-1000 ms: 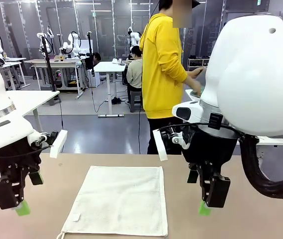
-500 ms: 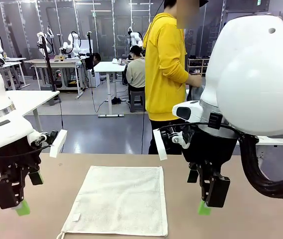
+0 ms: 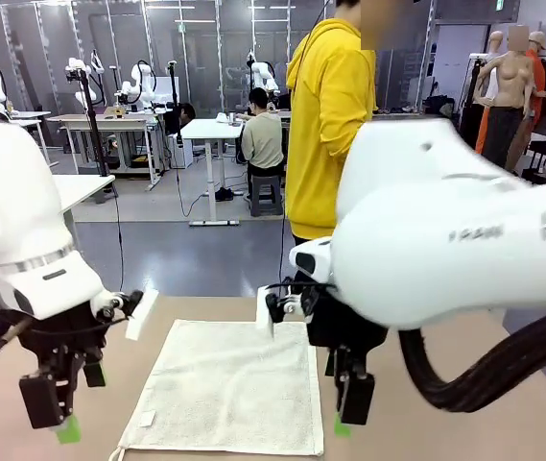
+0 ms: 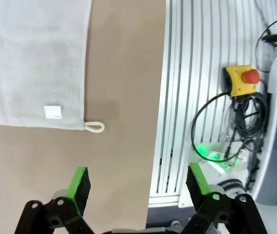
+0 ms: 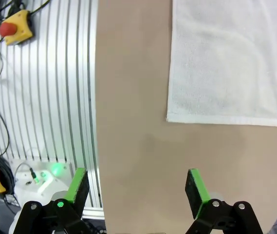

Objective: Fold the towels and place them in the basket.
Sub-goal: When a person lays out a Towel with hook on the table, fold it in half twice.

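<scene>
Table: 1 cream-white towel (image 3: 229, 384) lies spread flat on the brown tabletop (image 3: 445, 423), midway between the 2 arms. No folds in it. A small white label (image 4: 53, 111) sits near 1 corner on the robot's side, and a cord loop (image 4: 95, 127) pokes out from that same corner onto bare table.

Left gripper (image 3: 61, 423): hangs well above the table just off the towel's left edge, near the looped corner. Jaws spread wide, nothing between them. In the left wrist view, the gripper (image 4: 140, 183) points at bare tabletop and the edge of a slotted aluminium base (image 4: 187, 73), apart from the cloth.

Right gripper (image 3: 344, 418): well above the table by the towel's right edge, green pad clear of the cloth; it isn't touching. In the right wrist view, the gripper (image 5: 138, 185) stands released, empty, over bare table, with the towel corner (image 5: 170, 117) ahead of it.

Off the table: a yellow emergency stop box with red button (image 4: 243, 79) and coiled black cables (image 4: 245, 114) rest on the aluminium base.

Far side: a person in a yellow hoodie (image 3: 335, 115) stands at the table.
</scene>
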Available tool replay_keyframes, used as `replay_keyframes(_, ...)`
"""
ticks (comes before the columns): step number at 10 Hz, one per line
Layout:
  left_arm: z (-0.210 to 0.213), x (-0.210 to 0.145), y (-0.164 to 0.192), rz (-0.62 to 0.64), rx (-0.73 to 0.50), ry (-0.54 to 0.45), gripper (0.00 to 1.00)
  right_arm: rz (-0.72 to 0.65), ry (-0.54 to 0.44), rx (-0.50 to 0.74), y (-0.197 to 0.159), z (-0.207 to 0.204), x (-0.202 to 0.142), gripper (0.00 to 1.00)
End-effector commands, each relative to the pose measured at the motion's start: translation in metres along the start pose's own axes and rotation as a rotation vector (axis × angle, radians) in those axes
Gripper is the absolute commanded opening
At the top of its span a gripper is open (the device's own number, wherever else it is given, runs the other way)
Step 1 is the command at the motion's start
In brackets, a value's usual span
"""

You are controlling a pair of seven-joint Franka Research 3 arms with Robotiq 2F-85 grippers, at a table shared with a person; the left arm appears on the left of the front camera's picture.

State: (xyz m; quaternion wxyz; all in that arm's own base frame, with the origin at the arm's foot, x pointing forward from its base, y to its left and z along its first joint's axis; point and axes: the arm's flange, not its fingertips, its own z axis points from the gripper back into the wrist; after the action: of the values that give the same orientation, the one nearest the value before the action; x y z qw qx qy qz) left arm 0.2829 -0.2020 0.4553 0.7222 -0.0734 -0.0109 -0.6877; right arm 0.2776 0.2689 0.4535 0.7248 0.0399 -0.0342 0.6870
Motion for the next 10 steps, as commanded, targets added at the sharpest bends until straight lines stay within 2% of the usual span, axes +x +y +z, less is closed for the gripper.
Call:
replay_keyframes(1, -0.029, 0.005, 0.016, -0.029, -0.043, -0.029, 1.00, -0.050, -0.001, -0.003, -0.003, -0.021, 0.015, 1.00)
replay_keyframes(2, -0.043, 0.005, 0.017, -0.021, -0.043, -0.014, 1.00, -0.051, 0.029, -0.004, -0.003, -0.034, 0.021, 1.00)
replay_keyframes(3, -0.056, 0.005, 0.019, -0.045, -0.037, -0.051, 1.00, -0.045, 0.007, 0.001, -0.005, -0.046, 0.021, 1.00)
replay_keyframes(4, -0.071, 0.002, 0.024, -0.042, -0.014, -0.027, 1.00, -0.038, -0.004, -0.002, -0.007, -0.058, 0.019, 1.00)
replay_keyframes(7, -0.095, -0.003, 0.033, -0.085, 0.088, -0.026, 1.00, 0.026, 0.062, -0.028, -0.020, -0.087, 0.019, 1.00)
replay_keyframes(10, -0.117, -0.010, 0.041, -0.067, 0.090, 0.096, 1.00, 0.023, 0.054, -0.011, -0.033, -0.111, 0.020, 1.00)
